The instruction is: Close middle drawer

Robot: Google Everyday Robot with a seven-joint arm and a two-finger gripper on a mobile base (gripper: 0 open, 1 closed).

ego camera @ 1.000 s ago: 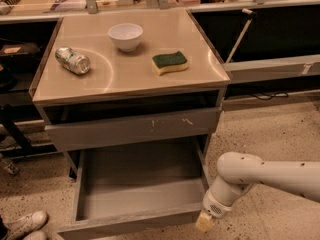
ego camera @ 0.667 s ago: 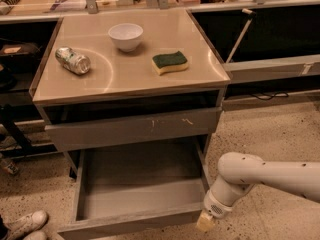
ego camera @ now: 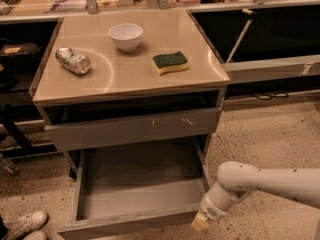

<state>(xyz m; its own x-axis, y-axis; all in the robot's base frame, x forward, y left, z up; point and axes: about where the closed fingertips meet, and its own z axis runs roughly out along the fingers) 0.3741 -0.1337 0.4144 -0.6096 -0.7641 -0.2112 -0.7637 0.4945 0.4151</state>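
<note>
The middle drawer (ego camera: pixel 140 196) is pulled far out at the bottom of the cabinet. It is a wide grey box with a bare interior, and its plain front panel (ego camera: pixel 125 226) is near the lower edge of the view. My gripper (ego camera: pixel 200 222), with a pale tip on a white arm (ego camera: pixel 260 181), points down at the drawer's front right corner, right beside the panel's end. I cannot tell whether it touches the panel.
Above the open drawer is a grey drawer front with pale scratch marks (ego camera: pixel 135 129), standing slightly out. The cabinet top (ego camera: pixel 125 81) holds a white bowl (ego camera: pixel 125 36), a crushed can (ego camera: pixel 73 60) and a green-yellow sponge (ego camera: pixel 170 63). White shoes (ego camera: pixel 25 223) stand at the lower left on the speckled floor.
</note>
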